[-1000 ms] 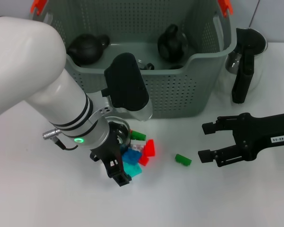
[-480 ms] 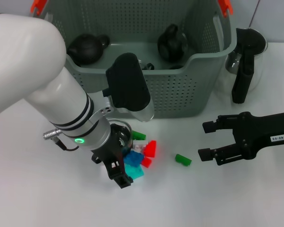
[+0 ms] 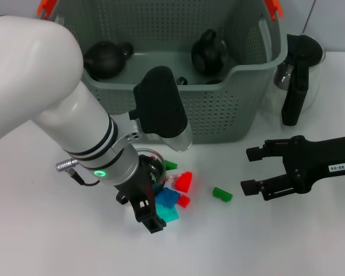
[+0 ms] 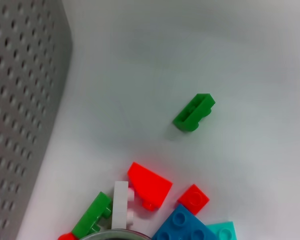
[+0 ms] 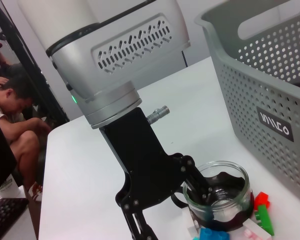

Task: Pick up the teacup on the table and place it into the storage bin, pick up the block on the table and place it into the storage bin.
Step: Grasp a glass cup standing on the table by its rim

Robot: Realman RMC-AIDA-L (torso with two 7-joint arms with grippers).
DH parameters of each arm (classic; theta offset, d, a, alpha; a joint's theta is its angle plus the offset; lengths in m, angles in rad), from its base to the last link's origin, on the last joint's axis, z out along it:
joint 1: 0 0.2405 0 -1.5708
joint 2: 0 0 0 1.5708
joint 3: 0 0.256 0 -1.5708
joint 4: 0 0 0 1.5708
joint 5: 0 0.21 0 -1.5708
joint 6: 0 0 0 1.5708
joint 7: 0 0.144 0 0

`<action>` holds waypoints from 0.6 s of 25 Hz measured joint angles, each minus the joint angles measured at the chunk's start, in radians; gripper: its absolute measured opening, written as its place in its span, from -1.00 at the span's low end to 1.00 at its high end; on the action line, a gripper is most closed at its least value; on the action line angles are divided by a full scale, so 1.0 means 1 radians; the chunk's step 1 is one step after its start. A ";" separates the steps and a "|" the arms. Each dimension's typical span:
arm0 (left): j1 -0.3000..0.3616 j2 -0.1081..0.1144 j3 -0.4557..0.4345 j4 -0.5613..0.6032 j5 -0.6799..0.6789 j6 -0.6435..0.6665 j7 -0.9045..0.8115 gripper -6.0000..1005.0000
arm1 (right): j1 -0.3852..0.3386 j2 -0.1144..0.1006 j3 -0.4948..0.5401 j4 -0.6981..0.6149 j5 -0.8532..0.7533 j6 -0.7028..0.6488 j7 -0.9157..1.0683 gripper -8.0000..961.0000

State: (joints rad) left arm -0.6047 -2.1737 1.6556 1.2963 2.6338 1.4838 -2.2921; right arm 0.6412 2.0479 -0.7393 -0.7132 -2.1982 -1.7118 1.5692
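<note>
Teacup (image 5: 219, 194), a clear glass one, stands on the white table (image 3: 34, 230) just in front of the storage bin (image 3: 218, 109), and the left gripper (image 5: 200, 192) is right on it: in the right wrist view one dark finger (image 5: 195, 177) hooks down inside the glass, and the other finger cannot be made out, so how far the jaws are spread cannot be told. In the head view the cup's rim (image 3: 150, 167) peeks out from under the left wrist. Now the bin: grey-green, perforated, with an orange clip (image 3: 45, 6) at its far corner, a black label (image 5: 274, 123) on its front, and two dark teapots inside, one on the left (image 3: 103, 57) and one on the right (image 3: 210, 53). Blocks are crowded against the cup: a red wedge (image 4: 149, 184), a small red square (image 4: 193, 198), a blue plate (image 4: 182, 229), a teal piece (image 4: 222, 231), a white bar (image 4: 121, 202) and a green bar (image 4: 92, 216). One green block (image 4: 194, 112) lies alone, apart from the pile, on bare table between the two grippers. The right gripper (image 3: 248, 171) hovers well above the table just beside that loner, fingers spread wide, holding nothing. Behind it, near the bin's right end, stands a glass pitcher (image 3: 299, 75) with a black handle
</note>
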 joint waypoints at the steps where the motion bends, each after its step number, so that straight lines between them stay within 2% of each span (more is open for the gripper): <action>1: 0.000 0.000 0.001 0.000 0.000 0.000 0.000 0.33 | 0.000 0.000 0.000 0.000 0.000 0.000 0.000 0.97; 15: -0.013 0.003 -0.001 -0.022 0.010 -0.012 0.012 0.26 | 0.004 0.000 0.011 0.000 0.002 0.000 0.000 0.96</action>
State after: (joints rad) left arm -0.6176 -2.1707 1.6541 1.2740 2.6442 1.4714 -2.2801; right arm 0.6456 2.0478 -0.7287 -0.7132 -2.1965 -1.7119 1.5692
